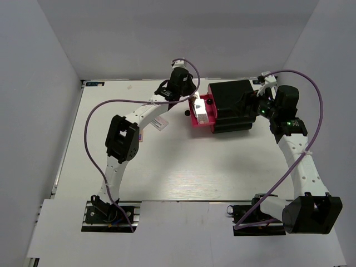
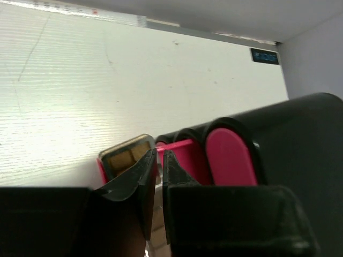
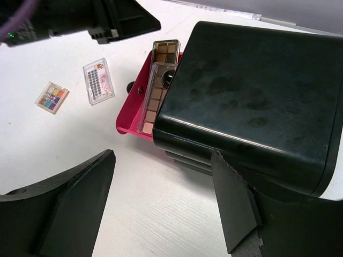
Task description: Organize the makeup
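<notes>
Two brown eyeshadow palettes [image 3: 153,99] [image 3: 165,51] lie in the open pink drawer [image 3: 128,120] of the black box [image 3: 257,91]. In the top view the drawer [image 1: 194,118] sticks out of the left side of the box [image 1: 231,105]. My left gripper [image 2: 159,156] hovers just over the drawer, with its jaws all but closed and nothing held; one palette [image 2: 124,155] shows beside its tips. My right gripper [image 3: 161,203] is wide open, and its right finger [image 3: 236,203] is in the air, clear of the box. A small colourful palette [image 3: 52,97] and a white card-like compact [image 3: 98,81] lie on the table.
A small black round object [image 3: 129,86] sits by the drawer's outer end. The white compact [image 1: 158,123] lies under the left arm's forearm. The box has further closed pink drawer fronts [image 2: 230,158]. The walls of the enclosure stand close behind the box.
</notes>
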### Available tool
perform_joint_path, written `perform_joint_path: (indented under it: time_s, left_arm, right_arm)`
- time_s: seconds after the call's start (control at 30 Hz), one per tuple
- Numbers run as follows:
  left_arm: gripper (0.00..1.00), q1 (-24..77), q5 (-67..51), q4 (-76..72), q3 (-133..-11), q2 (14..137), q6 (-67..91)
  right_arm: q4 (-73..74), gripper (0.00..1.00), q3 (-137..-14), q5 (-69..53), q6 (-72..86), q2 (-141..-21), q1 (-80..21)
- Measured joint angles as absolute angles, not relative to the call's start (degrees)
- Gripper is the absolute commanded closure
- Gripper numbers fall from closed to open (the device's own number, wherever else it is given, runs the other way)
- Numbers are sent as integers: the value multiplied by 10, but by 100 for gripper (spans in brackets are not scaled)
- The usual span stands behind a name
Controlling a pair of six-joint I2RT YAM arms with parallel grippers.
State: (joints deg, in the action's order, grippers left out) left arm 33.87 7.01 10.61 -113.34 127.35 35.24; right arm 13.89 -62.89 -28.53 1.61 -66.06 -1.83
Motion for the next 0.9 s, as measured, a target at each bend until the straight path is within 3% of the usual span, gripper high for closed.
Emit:
perform_joint_path:
  time_s: [0.47, 0.9]
  left_arm:
    - [76, 339, 151, 84, -1133, 1310, 354]
    - [73, 339, 138, 76, -1145, 1347, 354]
  right_arm:
    - [134, 22, -628, -296, 18, -665, -15]
    - [133, 22, -628, -300, 23, -670, -12]
